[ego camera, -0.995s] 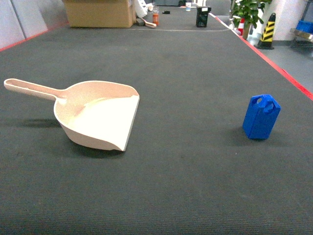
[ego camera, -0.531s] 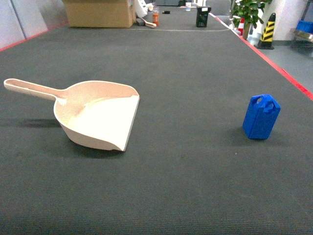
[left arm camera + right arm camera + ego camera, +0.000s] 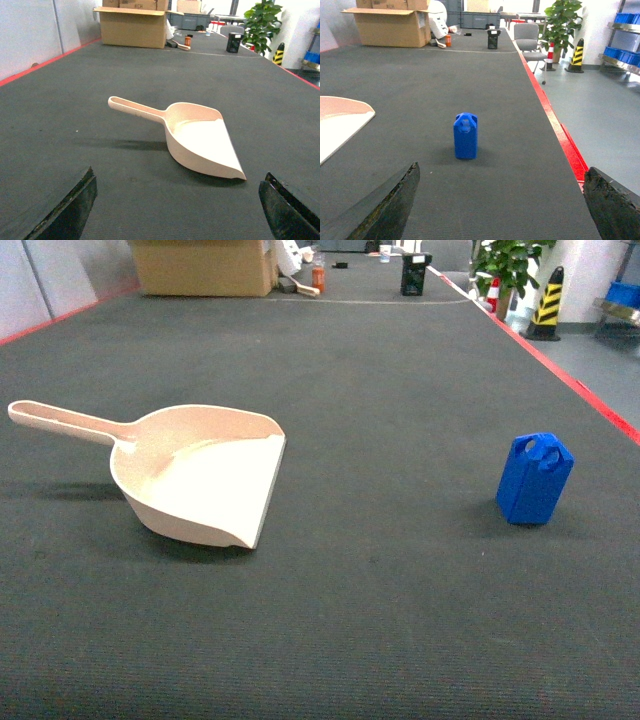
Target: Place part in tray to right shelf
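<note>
The tray (image 3: 200,480), a beige-pink scoop, lies on the dark mat at the left with its handle pointing left. The part (image 3: 534,480), a small blue block, stands upright at the right, well apart from the tray. Neither gripper shows in the head view. In the left wrist view my left gripper (image 3: 178,175) is open, with the tray (image 3: 200,140) just ahead of it. My right gripper (image 3: 502,167) is open and empty, and the part (image 3: 465,136) stands ahead, slightly left. A corner of the tray (image 3: 340,120) shows at the left. The right shelf (image 3: 622,60) stands far right, beyond the mat.
A red strip (image 3: 580,390) marks the mat's right edge, with grey floor past it. At the far end stand a cardboard box (image 3: 205,265), a black bin (image 3: 414,275), a plant (image 3: 505,265) and a striped bollard (image 3: 547,300). A chair (image 3: 527,40) stands by the edge.
</note>
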